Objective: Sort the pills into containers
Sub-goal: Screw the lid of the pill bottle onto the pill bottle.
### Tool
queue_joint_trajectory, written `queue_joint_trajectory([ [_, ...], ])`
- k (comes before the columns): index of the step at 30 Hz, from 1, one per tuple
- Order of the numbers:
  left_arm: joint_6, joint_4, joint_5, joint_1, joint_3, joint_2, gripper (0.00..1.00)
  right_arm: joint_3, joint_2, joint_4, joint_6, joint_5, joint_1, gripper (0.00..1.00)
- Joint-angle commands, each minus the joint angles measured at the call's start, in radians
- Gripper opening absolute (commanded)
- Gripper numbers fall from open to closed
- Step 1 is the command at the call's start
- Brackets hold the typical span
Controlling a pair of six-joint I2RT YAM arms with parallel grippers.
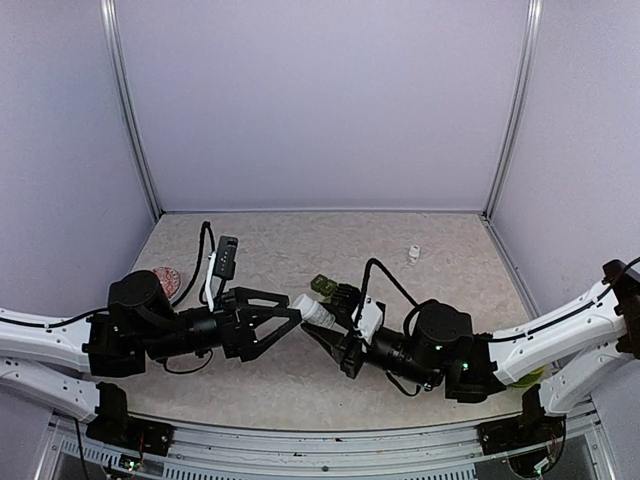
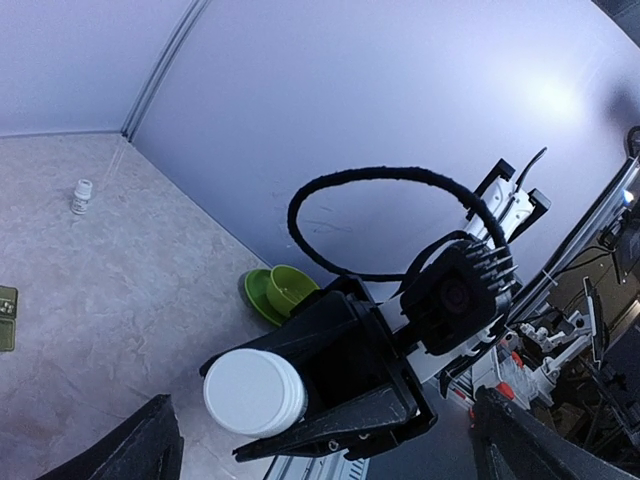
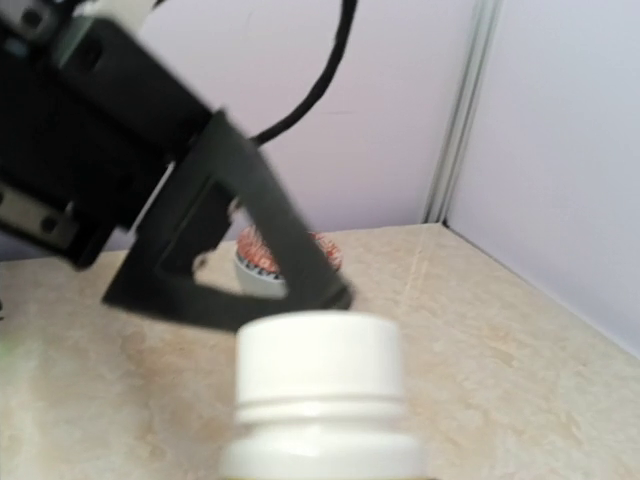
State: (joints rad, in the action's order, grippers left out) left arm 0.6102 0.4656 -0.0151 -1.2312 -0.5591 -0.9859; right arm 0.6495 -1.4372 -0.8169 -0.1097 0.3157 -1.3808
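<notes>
A white pill bottle point(image 1: 311, 311) is held above the table, and my right gripper point(image 1: 320, 324) is shut on its body. Its white cap point(image 2: 254, 391) points at my left gripper point(image 1: 296, 320), which stands open with its fingertips right at the cap. In the right wrist view the bottle point(image 3: 320, 405) fills the bottom, hiding my own fingers, and one black left finger point(image 3: 240, 235) passes just behind the cap. A small white bottle point(image 1: 413, 254) stands at the back right. A green pill pack point(image 1: 322, 285) lies just behind the grippers.
A white bowl of reddish pieces point(image 1: 166, 275) sits at the left, also seen as the bowl point(image 3: 272, 258) behind the left finger. Two stacked green bowls point(image 2: 275, 290) stand by the right arm. A black device point(image 1: 227, 258) is mounted on my left gripper. Purple walls enclose the table.
</notes>
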Motion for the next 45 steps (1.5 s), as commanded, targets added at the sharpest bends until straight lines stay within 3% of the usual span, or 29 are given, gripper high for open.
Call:
queue_joint_trajectory([
  [1,0.015,0.026,-0.015,-0.006,0.002,-0.015,0.98,-0.004,0.024,-0.001,-0.015,0.027,0.006,0.07],
  [28,0.011,0.054,-0.028,-0.008,0.013,-0.007,0.95,0.083,-0.133,-0.005,0.013,-0.102,0.008,0.08],
  [45,0.101,-0.226,0.075,-0.004,-0.062,0.026,0.85,0.024,0.0,0.029,-0.085,-0.001,0.009,0.07],
])
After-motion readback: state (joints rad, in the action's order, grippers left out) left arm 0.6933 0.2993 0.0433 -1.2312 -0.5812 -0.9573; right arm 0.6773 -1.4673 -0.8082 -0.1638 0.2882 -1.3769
